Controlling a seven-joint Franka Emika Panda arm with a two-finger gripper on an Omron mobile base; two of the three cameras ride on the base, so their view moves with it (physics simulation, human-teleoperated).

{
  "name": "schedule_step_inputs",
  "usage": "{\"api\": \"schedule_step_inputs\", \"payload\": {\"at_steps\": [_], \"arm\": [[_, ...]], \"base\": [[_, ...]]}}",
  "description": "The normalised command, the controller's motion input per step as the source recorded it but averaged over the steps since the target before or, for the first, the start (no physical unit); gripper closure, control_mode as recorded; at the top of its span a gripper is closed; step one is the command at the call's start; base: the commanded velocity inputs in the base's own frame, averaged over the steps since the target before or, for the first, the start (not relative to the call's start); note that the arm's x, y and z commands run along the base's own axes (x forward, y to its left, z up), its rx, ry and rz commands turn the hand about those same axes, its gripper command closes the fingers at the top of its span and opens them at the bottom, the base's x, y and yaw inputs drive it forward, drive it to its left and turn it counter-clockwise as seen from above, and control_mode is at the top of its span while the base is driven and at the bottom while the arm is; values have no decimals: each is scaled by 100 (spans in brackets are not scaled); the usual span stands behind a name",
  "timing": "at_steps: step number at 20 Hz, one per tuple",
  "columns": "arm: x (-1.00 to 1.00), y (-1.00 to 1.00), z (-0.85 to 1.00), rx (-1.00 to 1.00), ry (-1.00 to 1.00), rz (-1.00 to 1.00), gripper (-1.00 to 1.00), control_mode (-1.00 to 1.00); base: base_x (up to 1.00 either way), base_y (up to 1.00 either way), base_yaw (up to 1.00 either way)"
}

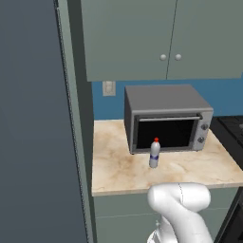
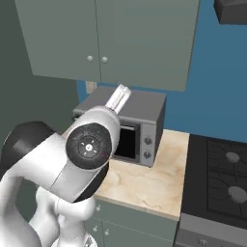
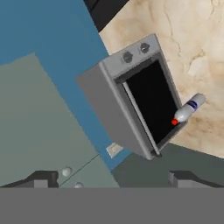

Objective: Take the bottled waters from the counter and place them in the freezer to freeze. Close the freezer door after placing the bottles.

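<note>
One bottled water point(image 1: 154, 153), whitish with a purple-blue label and a red cap, stands upright on the beige marbled counter point(image 1: 118, 173), just in front of the oven's door. In the hand view the same bottled water point(image 3: 188, 109) appears at the right, tilted by the camera's roll. My gripper point(image 3: 113, 178) is open, its two dark fingertips point(image 3: 41, 179) spread wide with nothing between them, well away from the bottle. The freezer's tall dark grey panel point(image 1: 28, 118) rises at the far left, beside the counter; I cannot tell whether this is its door.
A grey boxy oven point(image 1: 166, 118) with a dark window sits at the back of the counter. Grey-green wall cabinets point(image 1: 161, 33) hang above it. A black stove point(image 2: 217, 178) adjoins the counter's right end. My white arm point(image 2: 87, 149) blocks much of the right base view.
</note>
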Motion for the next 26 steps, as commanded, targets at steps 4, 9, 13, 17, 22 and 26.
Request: {"api": "schedule_step_inputs", "payload": {"at_steps": [4, 9, 13, 17, 22, 26], "arm": [[0, -27, -16, 75, 33, 11, -100, -100], [0, -3, -39, 63, 35, 11, -100, -100], [0, 13, -79, 45, 26, 10, -100, -100], [0, 48, -100, 25, 13, 14, -100, -100], [-18, 73, -90, 7, 0, 16, -100, -100], [-17, 73, -51, 1, 0, 13, -100, -100]], "base": [[0, 0, 0], [0, 0, 0], [0, 0, 0], [0, 0, 0], [0, 0, 0], [0, 0, 0]]}}
